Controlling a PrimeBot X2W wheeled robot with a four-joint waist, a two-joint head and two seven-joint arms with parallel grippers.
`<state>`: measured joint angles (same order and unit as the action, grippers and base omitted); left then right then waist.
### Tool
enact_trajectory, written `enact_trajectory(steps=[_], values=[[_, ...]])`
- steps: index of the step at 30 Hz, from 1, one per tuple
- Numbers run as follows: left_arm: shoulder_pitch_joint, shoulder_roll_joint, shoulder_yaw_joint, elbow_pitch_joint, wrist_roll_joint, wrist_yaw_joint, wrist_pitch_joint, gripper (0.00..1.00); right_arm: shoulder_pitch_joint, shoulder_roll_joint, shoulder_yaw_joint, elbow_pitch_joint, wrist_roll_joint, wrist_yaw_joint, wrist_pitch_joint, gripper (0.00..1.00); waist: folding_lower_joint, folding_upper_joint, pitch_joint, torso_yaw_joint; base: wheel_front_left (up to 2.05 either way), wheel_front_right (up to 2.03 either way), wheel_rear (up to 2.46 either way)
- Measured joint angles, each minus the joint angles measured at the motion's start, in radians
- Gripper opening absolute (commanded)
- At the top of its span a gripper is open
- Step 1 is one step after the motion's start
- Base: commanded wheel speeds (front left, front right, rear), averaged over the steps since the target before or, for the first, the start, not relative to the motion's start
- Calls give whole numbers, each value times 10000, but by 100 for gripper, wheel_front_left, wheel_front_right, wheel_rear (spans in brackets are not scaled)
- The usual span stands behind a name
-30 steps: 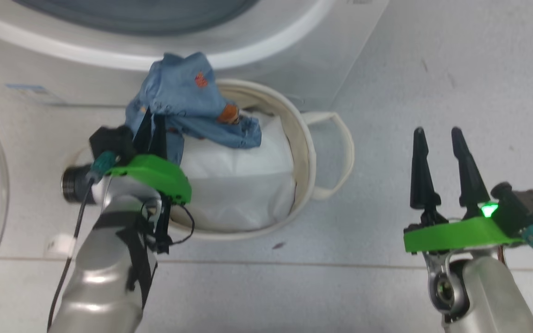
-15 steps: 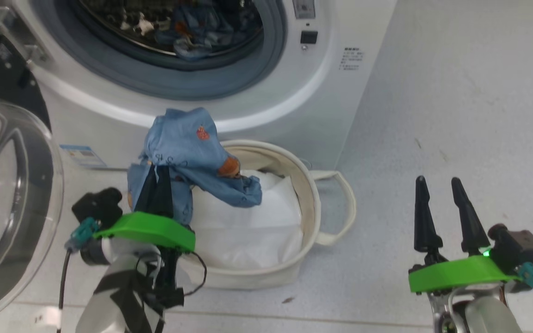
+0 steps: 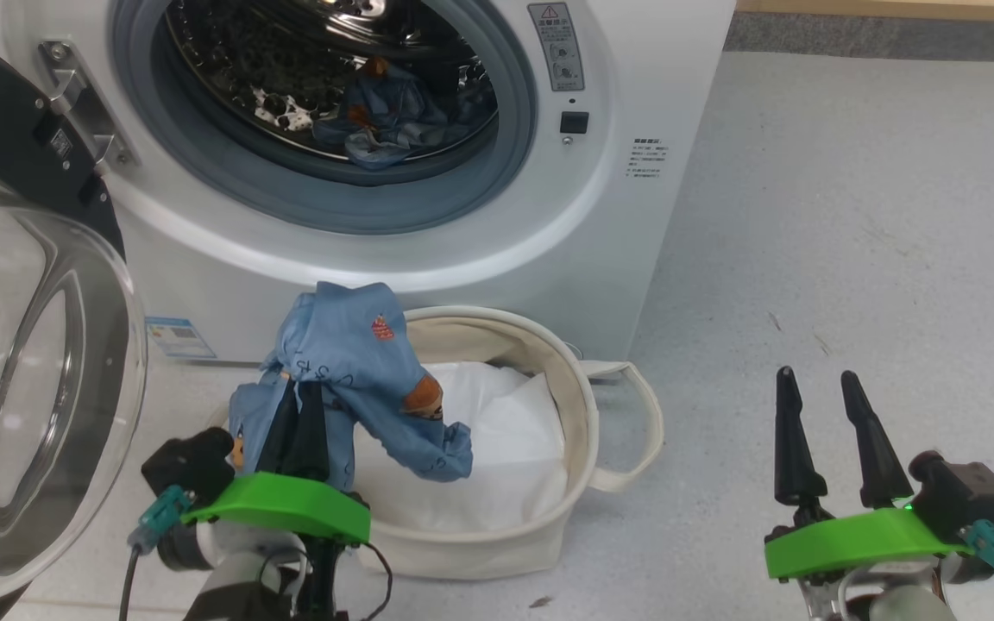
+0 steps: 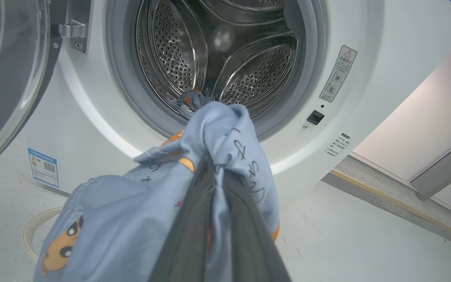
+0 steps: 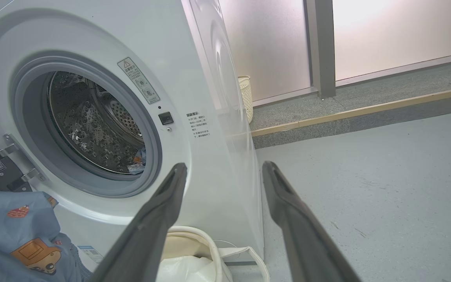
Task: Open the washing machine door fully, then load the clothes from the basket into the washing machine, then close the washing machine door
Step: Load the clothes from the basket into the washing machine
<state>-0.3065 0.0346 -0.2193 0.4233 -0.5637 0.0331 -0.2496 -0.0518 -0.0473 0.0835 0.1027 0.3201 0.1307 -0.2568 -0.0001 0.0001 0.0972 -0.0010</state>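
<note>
Basket (image 3: 497,543) before washing machine (image 3: 618,233); door (image 3: 40,379) left; clothes (image 3: 385,125) in drum (image 3: 229,60).

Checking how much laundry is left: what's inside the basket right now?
A plain white sheet lines the basket; a blue garment, pinched in the shut left claw, hangs over it. Anything under the sheet or garment is hidden.

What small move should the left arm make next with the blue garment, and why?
Probably lift it forward into the drum. The left gripper is shut on the light blue garment, held above the basket; the washing machine door stands open, and the drum already holds other clothes.
</note>
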Motion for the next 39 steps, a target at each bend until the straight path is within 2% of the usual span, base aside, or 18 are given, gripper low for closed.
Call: enact_trajectory(steps=[11, 15, 22, 28, 32, 39], values=[[-87, 2, -75, -301, 0, 33, 0, 0, -19, 2, 12, -48, 0, 0, 0, 100, 0, 0, 378, -67, 0, 0, 0], [-606, 0, -8, -290, -38, 31, 0, 0, -89, 2, 15, -123, 0, 0, 0, 100, 0, 0, 772, -126, 0, 0, 0], [-3213, -23, 706, 109, -376, 29, -2, 0, -910, 0, 104, -314, -15, 0, 0, 100, 1, 0, 1979, -303, 0, 0, 0], [-5770, -65, 1737, 1195, -456, -21, -8, 0, -1652, -2, 219, -464, 8, 0, 0, 100, 1, 0, 3308, -602, 0, 0, 0], [-7495, -54, 2604, 2173, -77, -17, -75, 0, -2170, -2, 376, -499, 272, 0, 0, 100, 1, -1, 4156, -931, 0, 0, 0], [-10446, 247, 3476, 3641, 499, -73, -77, 0, -2798, -4, 871, -533, 704, 0, 0, 100, 2, -1, 5478, -1671, 0, 0, 0]])
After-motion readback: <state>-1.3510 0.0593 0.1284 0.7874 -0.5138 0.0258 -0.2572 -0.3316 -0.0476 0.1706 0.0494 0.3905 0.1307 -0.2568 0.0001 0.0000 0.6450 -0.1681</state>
